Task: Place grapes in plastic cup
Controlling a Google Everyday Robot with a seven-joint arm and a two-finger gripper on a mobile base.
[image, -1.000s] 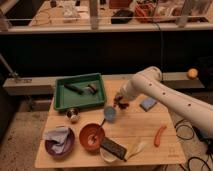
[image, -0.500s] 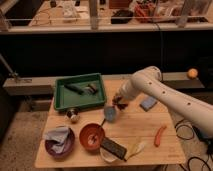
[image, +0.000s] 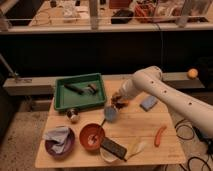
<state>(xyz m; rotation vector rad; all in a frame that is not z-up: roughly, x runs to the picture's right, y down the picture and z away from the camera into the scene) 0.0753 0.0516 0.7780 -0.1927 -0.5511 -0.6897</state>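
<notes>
**Grapes at the cup**

Grapes (image: 120, 103) sit mid-frame in my gripper (image: 118, 100), just above and right of the plastic cup (image: 110, 113) on the bench (image: 145, 135). Jaws appear clenched on the bunch. Green tray (image: 80, 92) lies left.

The gripper (image: 119, 99) is positioned well over the table (image: 140, 130), just right of and above the cup (image: 110, 113), with the grapes (image: 121, 103) at its tip. A green tray (image: 80, 92) is seen left.
</notes>
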